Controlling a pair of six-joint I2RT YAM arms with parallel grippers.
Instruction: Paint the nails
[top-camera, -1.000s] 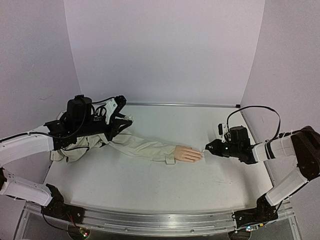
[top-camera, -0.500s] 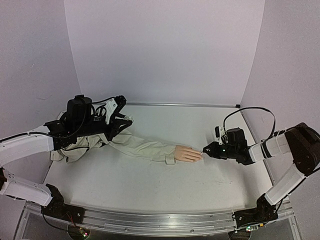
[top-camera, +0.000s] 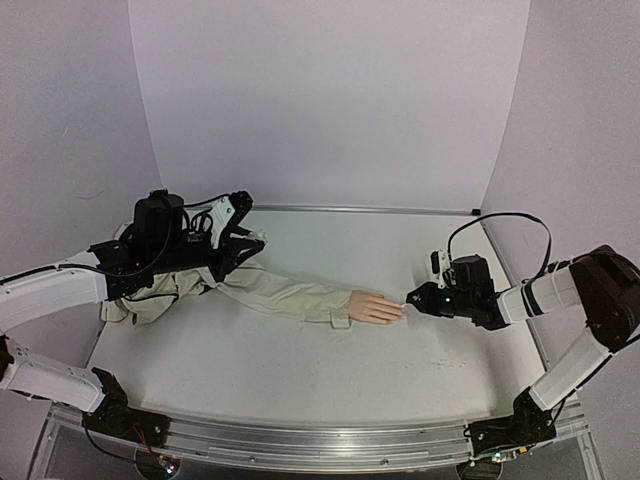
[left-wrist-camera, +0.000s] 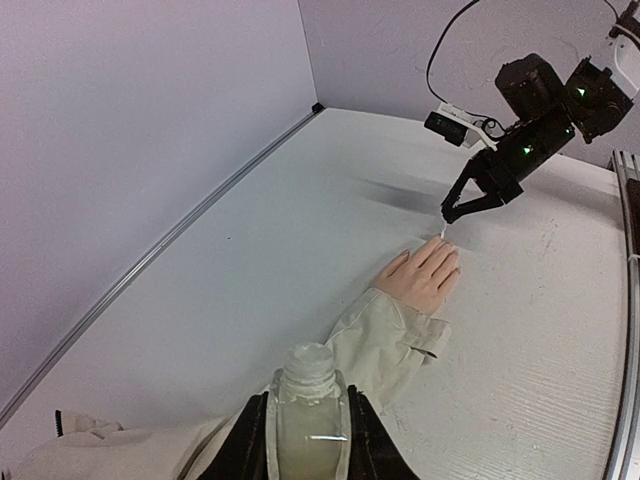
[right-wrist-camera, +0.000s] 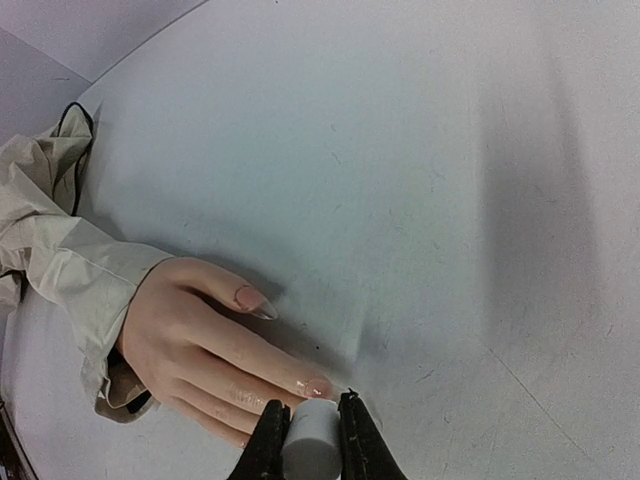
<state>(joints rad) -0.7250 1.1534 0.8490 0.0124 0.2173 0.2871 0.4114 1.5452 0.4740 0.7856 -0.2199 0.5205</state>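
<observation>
Looking out from the right wrist, the right gripper (right-wrist-camera: 310, 418) was clamped tight on the white brush (right-wrist-camera: 310, 448). Just past it sat the nails (right-wrist-camera: 317, 387) of the hand (right-wrist-camera: 195, 340), which lay palm down mid-table (right-wrist-camera: 450, 150) with its fingers pointing at that gripper. Not much changed over the last second: the gripper slid in from just off the fingertips until the brush end got right up to them, then pretty much stopped. I'd guess that was lining up or starting a stroke on one of the long fingers, but I couldn't tell if the bristles were actually touching. The nail beside the brush looked pale and a bit glossy, so it was hard to say how much was already painted. Further off, the sleeve (right-wrist-camera: 60, 260) hadn't budged. Near its far end the left gripper (left-wrist-camera: 305, 440) was closed around the bottle (left-wrist-camera: 305, 395), in the same spot as before.
</observation>
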